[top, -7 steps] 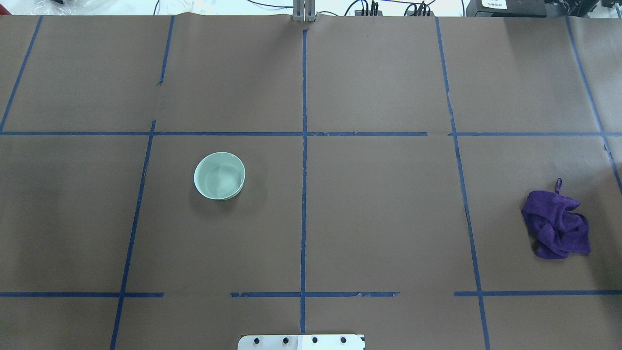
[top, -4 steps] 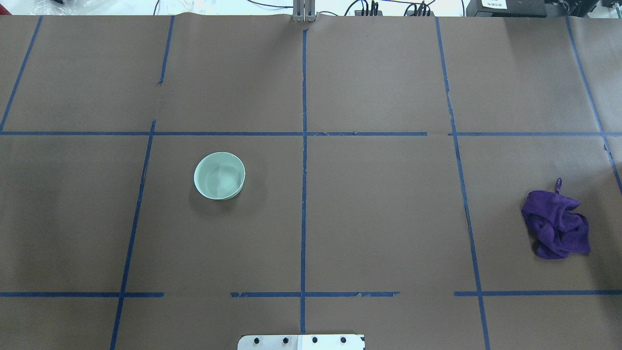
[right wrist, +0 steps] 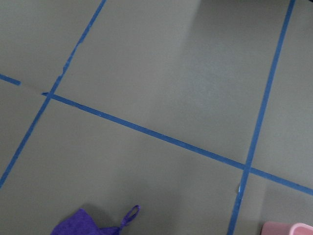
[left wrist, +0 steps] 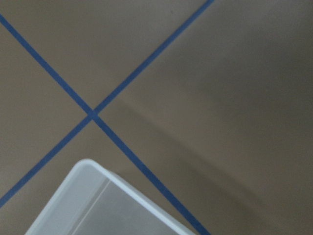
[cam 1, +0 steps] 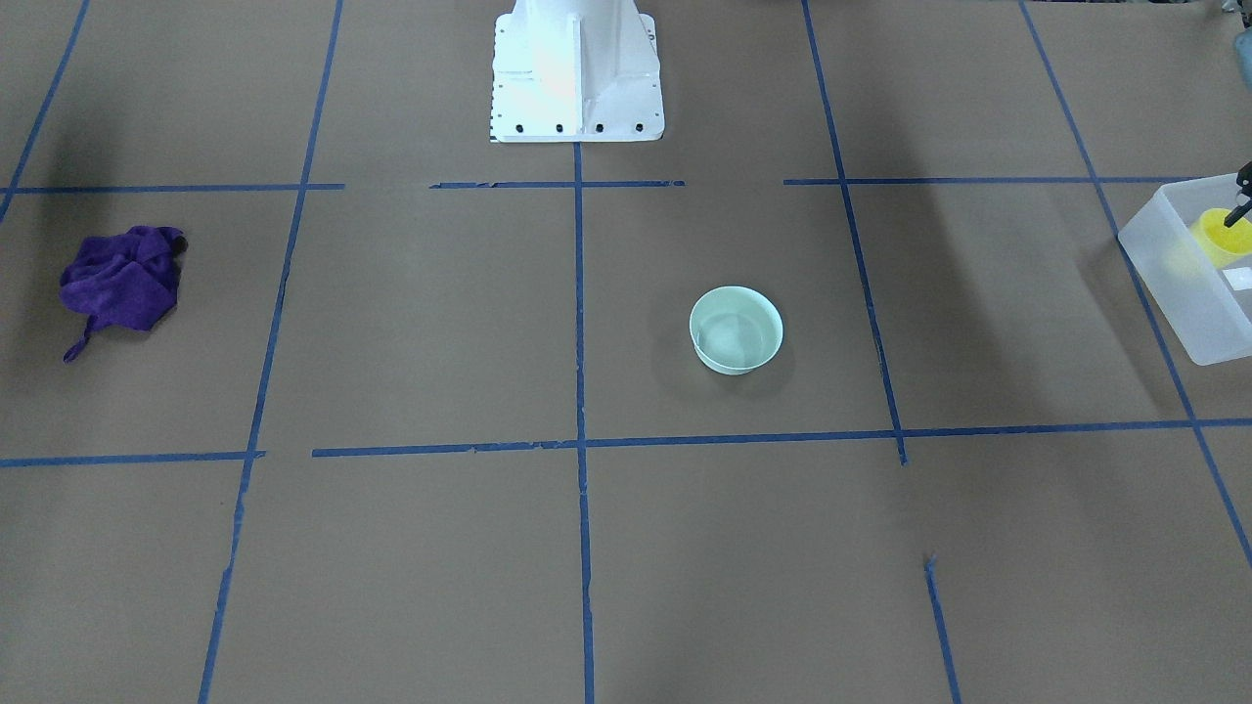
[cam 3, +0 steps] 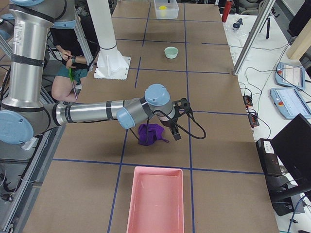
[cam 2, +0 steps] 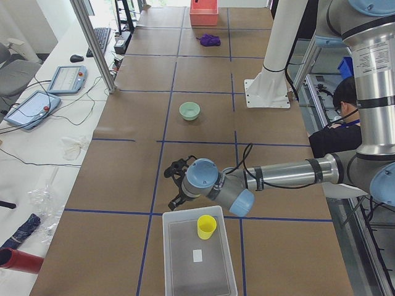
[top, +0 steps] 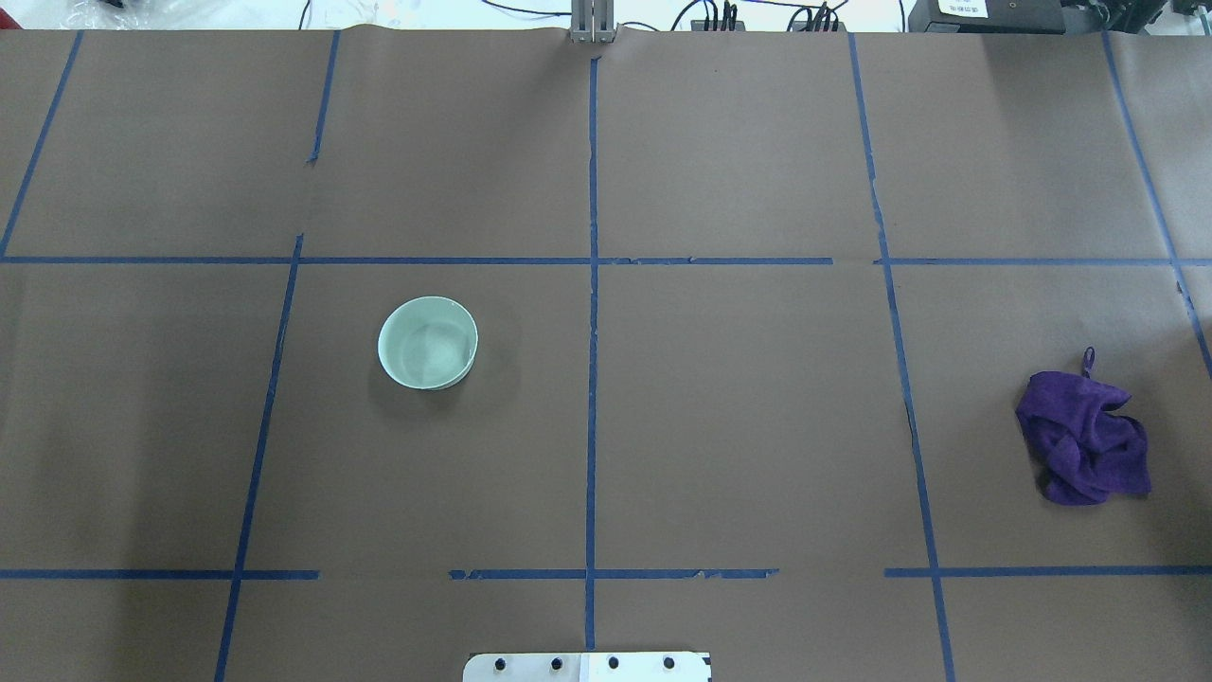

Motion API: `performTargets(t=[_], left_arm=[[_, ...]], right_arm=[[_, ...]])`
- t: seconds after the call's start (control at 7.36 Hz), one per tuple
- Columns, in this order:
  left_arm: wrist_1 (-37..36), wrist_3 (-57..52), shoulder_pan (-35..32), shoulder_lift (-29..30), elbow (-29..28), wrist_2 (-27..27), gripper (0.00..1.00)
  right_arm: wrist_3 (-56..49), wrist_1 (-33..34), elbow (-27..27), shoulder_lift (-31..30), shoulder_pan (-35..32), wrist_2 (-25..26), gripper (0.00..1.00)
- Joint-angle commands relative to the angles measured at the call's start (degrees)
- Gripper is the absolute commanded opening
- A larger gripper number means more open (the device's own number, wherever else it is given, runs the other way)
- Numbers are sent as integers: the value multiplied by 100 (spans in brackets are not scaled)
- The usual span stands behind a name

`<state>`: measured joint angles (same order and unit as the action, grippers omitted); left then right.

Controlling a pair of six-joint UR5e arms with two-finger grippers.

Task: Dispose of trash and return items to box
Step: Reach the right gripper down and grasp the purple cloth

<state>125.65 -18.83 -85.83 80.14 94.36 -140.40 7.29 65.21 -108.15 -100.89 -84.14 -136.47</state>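
The mint-green bowl (top: 428,342) stands upright and empty left of the table's middle, right of it in the front view (cam 1: 736,330). The yellow cup (cam 2: 207,226) stands upright inside the frosted-white box (cam 2: 168,253) at the table's left end; the front view shows both at its right edge, cup (cam 1: 1216,236) and box (cam 1: 1169,284). My left gripper (cam 2: 173,184) hovers just beyond the box's near-table corner, apart from the cup; it is open. My right gripper (cam 3: 182,120) hangs above the purple rag (cam 3: 149,133); it is open.
The purple rag (top: 1084,436) lies crumpled at the table's right side. A pink bin (cam 3: 155,201) stands at the right end. The white robot base (cam 1: 575,73) is at the near middle edge. Blue tape lines grid the brown table.
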Motion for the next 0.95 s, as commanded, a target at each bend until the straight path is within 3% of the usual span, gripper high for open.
performTargets(t=[0.0,0.14,0.27,0.54,0.81], left_arm=[[-506,55,-4,519,126,30,100],[-507,55,-12,538,161,30,100],[-507,55,-21,590,161,21,100],[-515,55,-21,669,170,21,100],[-524,55,-21,766,161,4,100]], right_arm=[[1460,-794,-74,-70,773,207,95],[1938,-999,-248,-280,1151,339,98],[2430,-1010,-450,-499,1677,889,98],[3292,-1639,-409,-904,2958,2127,98],[4138,-1931,-190,-880,4076,3244,96]])
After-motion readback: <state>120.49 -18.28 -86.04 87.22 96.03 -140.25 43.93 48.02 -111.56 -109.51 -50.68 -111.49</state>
